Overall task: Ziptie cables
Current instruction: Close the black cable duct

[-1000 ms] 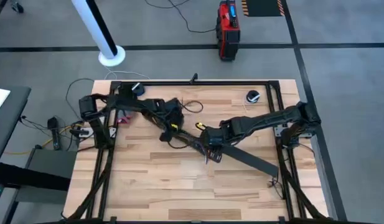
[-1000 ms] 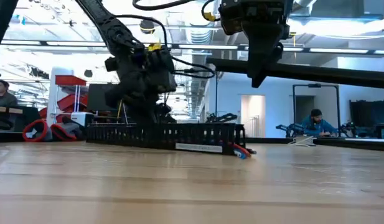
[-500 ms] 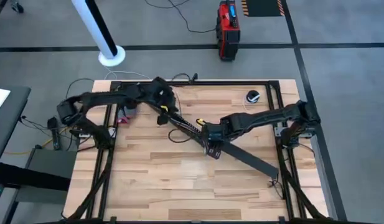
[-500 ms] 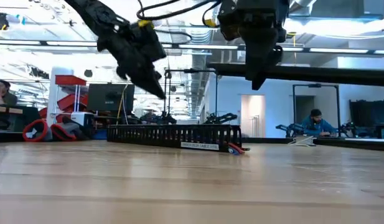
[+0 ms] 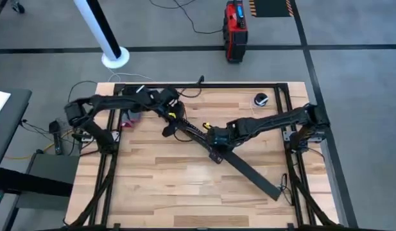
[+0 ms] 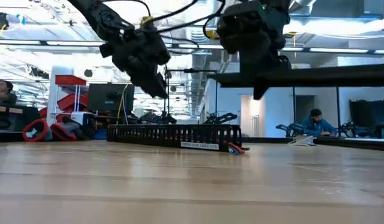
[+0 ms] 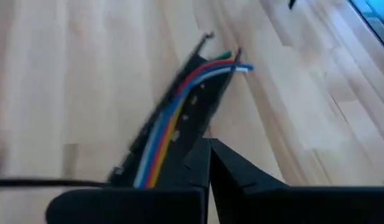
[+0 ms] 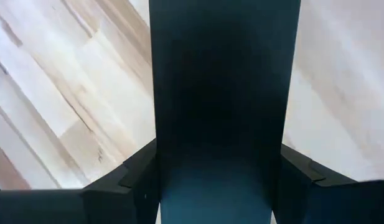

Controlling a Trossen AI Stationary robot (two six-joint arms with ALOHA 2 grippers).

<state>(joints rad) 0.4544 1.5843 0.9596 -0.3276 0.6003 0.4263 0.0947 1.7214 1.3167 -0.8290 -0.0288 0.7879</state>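
Black flat strip (image 5: 249,173), clamped by right gripper (image 5: 217,146), has swung; left gripper (image 5: 167,130), seemingly pinched together, rose.

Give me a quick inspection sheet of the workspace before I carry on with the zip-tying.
Surface: wooden table.
Job's things: cables lie in the comb-slotted channel, ends sticking out.
Clutter: small dark round object at the far right corner.
Grippers: left gripper above the channel's far end, fingers together; right gripper shut on the flat black strip, held off the table.
Loose leads: black lead at the far edge.
Surroundings: red case, white post, seated people behind.
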